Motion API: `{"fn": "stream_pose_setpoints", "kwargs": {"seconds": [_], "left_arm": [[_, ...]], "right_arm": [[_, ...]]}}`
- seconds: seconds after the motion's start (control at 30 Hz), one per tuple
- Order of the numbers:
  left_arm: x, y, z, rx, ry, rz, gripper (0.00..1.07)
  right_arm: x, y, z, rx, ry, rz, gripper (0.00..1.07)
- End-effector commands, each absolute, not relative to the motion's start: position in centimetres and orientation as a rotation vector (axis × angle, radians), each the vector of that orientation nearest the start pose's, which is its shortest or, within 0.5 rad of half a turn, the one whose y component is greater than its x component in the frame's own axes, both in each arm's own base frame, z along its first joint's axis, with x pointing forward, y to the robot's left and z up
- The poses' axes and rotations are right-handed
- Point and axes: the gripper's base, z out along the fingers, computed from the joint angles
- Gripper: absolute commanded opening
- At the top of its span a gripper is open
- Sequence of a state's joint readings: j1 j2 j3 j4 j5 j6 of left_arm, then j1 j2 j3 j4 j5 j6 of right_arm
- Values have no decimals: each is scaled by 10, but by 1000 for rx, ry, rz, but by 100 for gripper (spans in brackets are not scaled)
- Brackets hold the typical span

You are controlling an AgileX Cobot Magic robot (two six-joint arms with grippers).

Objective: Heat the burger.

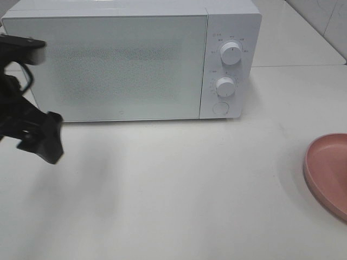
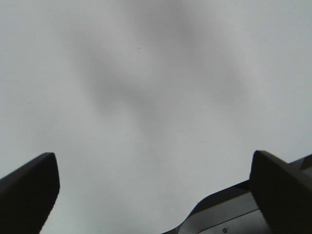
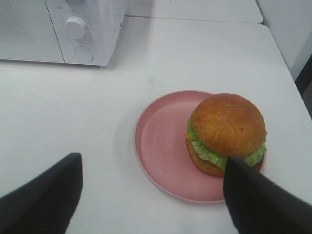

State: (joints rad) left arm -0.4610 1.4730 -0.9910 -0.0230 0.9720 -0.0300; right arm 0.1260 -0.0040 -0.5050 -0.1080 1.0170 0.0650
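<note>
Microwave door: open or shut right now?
Shut. In the exterior high view the microwave door sits flush with the control panel, no gap. The burger is outside, on the pink plate.

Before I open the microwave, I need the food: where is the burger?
The burger sits on the pink plate, on the table right of the microwave, by the right claw.

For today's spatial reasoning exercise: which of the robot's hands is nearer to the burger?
Right. The right hand hovers open just by the burger on the pink plate. The left hand is at the far left, by the microwave door, with the whole table between.
</note>
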Motion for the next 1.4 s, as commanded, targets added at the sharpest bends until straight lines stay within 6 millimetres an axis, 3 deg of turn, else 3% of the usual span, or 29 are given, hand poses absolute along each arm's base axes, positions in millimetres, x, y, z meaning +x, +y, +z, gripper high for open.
{"fn": "stream_pose_setpoints", "kwargs": {"seconds": [0.03,0.07,0.13,0.2,0.23,0.3,0.4,0.43,0.47,0.53,0.57,0.6,0.73,0.77,0.93,1.4], "left_arm": [[241,-97,252,510,2915,-95,99],[241,-72,257,395,2940,-79,99],[239,-60,259,344,2947,-72,99],[221,-28,267,200,2923,-77,99],[221,-28,267,200,2923,-77,99],[202,-10,270,116,2894,-63,99],[195,-7,271,105,2882,-58,99],[179,-1,273,67,2862,-48,99],[164,0,274,56,2838,-44,99],[158,0,274,57,2823,-42,99],[142,0,274,57,2785,-40,99],[142,0,274,57,2785,-40,99],[106,0,273,64,2659,-10,99],[106,0,273,64,2659,-10,99],[68,-1,262,60,2503,-5,99],[1,-2,279,54,2056,31,99]], "right_arm": [[-7,-9,283,-60,1950,-13,76],[-7,-9,283,-60,1950,-13,76],[-7,-9,283,-60,1950,-13,76],[-7,-9,283,-62,1950,-15,76],[-7,-9,283,-62,1950,-15,76],[-7,-9,283,-63,1950,-15,76],[-7,-9,283,-63,1950,-15,76],[-7,-9,283,-63,1950,-15,76],[-7,-9,283,-63,1950,-15,76],[-7,-9,283,-63,1950,-15,76],[-7,-9,283,-63,1950,-15,76],[-7,-9,283,-63,1950,-15,76],[-7,-9,283,-63,1950,-15,76],[-7,-9,283,-63,1950,-15,76],[-7,-9,283,-63,1950,-15,76],[-7,-9,283,-63,1950,-15,76]]}}
